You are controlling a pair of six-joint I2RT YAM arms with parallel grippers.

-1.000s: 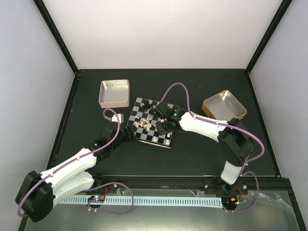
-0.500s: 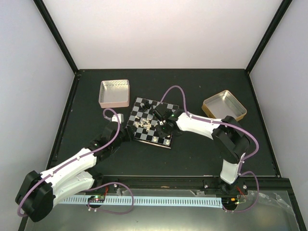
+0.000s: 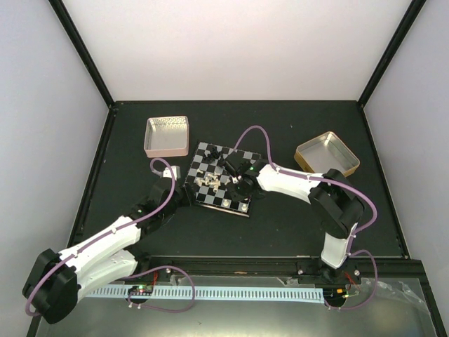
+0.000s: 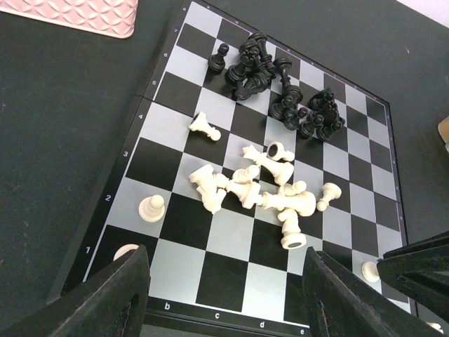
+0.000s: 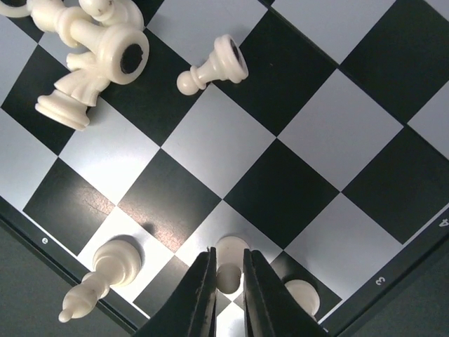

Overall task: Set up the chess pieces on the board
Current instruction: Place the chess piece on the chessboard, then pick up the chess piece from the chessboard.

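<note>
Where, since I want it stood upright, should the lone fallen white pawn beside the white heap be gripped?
Take the white pawn across its slim stem, between round head and wide base, coming from above. It lies on its side, apart from the heap, with bare board both sides of the stem.

The left arm (image 3: pixel 105 244) and right arm (image 3: pixel 291 182) wear white shells with black joints. A purple cable (image 3: pixel 255 127) loops back from each wrist. Fingers (image 4: pixel 119 298) are matte black, flat-faced wedges. A green light (image 3: pixel 250 168) glows just behind the right gripper (image 5: pixel 229 254).
</note>
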